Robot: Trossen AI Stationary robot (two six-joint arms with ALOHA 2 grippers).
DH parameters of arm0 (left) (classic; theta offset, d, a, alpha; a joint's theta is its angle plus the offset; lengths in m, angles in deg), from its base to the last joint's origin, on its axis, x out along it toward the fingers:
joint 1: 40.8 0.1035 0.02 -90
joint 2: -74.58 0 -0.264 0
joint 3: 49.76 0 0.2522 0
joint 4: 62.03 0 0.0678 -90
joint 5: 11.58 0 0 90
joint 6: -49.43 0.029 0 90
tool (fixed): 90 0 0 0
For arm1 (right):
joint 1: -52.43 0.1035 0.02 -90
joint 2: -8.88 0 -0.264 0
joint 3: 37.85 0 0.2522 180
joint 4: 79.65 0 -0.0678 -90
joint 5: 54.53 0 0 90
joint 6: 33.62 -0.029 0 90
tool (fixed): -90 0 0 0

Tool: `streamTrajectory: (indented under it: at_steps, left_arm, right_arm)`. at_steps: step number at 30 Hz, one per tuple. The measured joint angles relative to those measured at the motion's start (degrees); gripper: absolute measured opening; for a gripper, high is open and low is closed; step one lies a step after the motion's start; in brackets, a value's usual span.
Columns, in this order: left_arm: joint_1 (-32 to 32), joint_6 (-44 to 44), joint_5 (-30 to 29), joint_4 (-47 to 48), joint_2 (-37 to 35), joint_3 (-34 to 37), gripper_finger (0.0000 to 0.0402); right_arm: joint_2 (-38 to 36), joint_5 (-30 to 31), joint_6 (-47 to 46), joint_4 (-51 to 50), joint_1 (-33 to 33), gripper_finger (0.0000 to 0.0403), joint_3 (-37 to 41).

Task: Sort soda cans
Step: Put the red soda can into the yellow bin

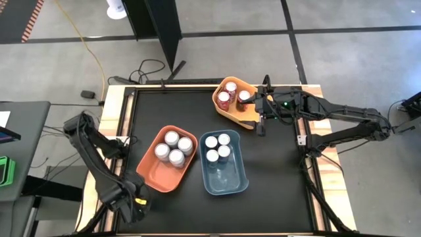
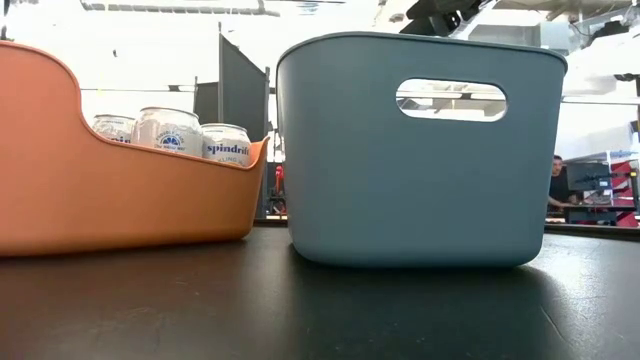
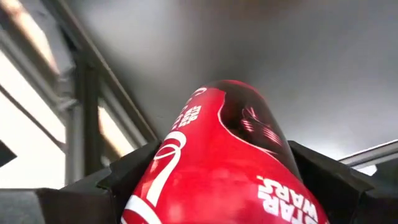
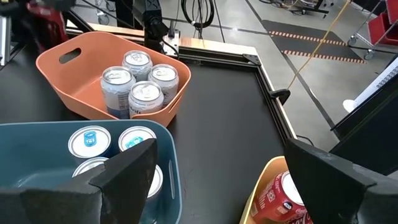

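Observation:
My left gripper (image 1: 135,204) sits over the table, inside its near left corner, shut on a red soda can (image 3: 217,155) with white lettering. My right gripper (image 4: 230,186) is open and holds nothing. It hovers by the right side of the yellow-orange bin (image 1: 247,120) at the far edge, where three red cans (image 1: 231,94) stand upright. Four silver cans (image 1: 174,148) stand in the orange bin (image 1: 152,172). Several blue-topped cans (image 1: 218,146) stand in the blue bin (image 1: 227,181). My left gripper pinches the red can's body (image 3: 186,186) between its two fingers (image 3: 124,180), one on each side. The can lies along the fingers and its far end (image 3: 239,90) sticks out past them. Nothing shows touching that end.
The orange bin (image 2: 120,190) and the blue bin (image 2: 420,160) stand side by side mid-table, close to the near edge. Black tabletop (image 1: 283,191) shows to the right of the blue bin and in front of the bins (image 2: 320,310). A wooden frame (image 1: 118,112) edges the table.

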Motion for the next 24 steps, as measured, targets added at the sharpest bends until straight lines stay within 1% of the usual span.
streamTrajectory:
  at_steps: [4, 8, 10, 12, 13, 15, 24]
  left_arm:
    - [0.6, 0.0, -3.1, 8.6, -0.8, -7.0, 0.0309]
    - [2.3, 2.1, -7.6, 18.9, -0.8, -16.8, 0.0309]
    - [4.4, 5.7, -11.1, 19.0, -1.7, -20.1, 0.0309]
    - [6.9, 9.0, -16.5, 18.3, -2.6, -22.6, 0.0309]
    - [8.7, 11.3, -18.7, 18.0, -3.1, -23.4, 0.0309]
    - [13.0, 17.2, -20.9, 18.8, -3.5, -24.8, 0.0309]
    - [36.2, 48.5, -20.8, 18.0, -3.1, -30.3, 0.0309]
  right_arm:
    - [0.0, 0.0, 0.0, -0.5, 0.0, 0.0368, 0.0]
    - [0.0, 0.0, 0.1, -1.0, 0.0, 0.0368, 0.0]
    - [0.0, 0.0, 0.1, -1.3, 0.0, 0.0368, 0.0]
    - [0.0, 0.0, 0.0, -1.5, 0.0, 0.0368, 0.0]
    - [0.0, 0.0, 0.0, -1.4, 0.0, 0.0368, 0.0]
    - [0.0, 0.0, 0.0, -1.4, 0.0, 0.0368, 0.0]
    - [-2.4, 0.0, -1.1, -3.4, 0.3, 0.0368, 0.0]
